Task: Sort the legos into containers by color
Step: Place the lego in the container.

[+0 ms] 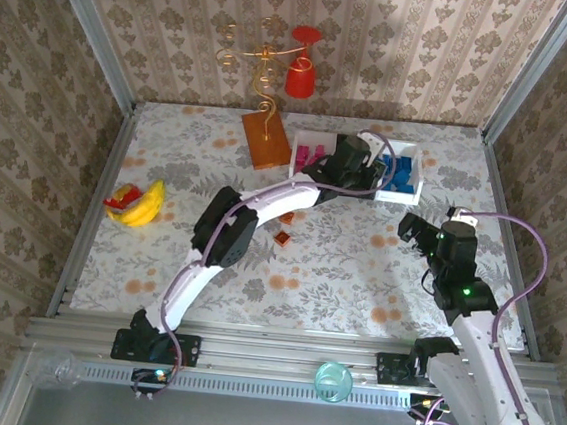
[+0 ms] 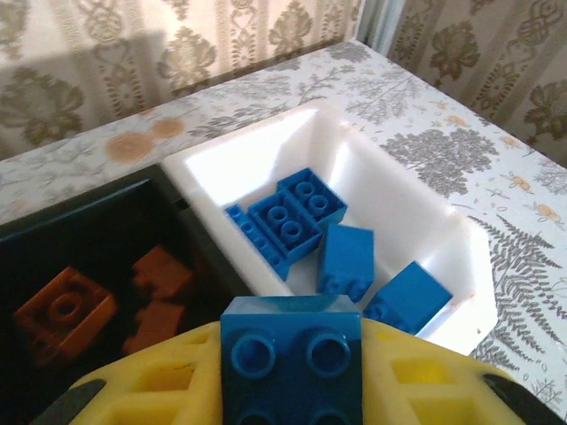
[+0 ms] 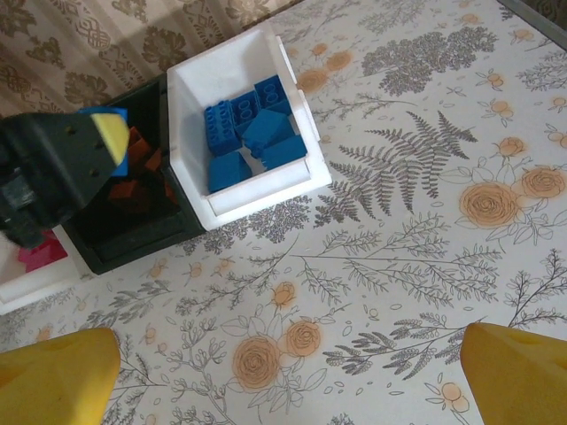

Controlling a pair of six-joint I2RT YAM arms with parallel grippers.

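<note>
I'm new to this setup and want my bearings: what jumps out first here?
The left gripper, shut on a blue lego, hovers by the white bin of blue legos. Beside it a black bin holds orange-brown legos. The right gripper hangs open nearby.

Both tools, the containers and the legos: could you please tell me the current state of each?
Left tool, shut on a blue lego.
Right tool, open, holding nothing.
Right white bin, upright, holds blue legos.
Black bin, upright, holds orange-brown legos.
Left white bin, upright, holds pink legos.
Loose orange-brown lego, unsorted on the table.
</note>
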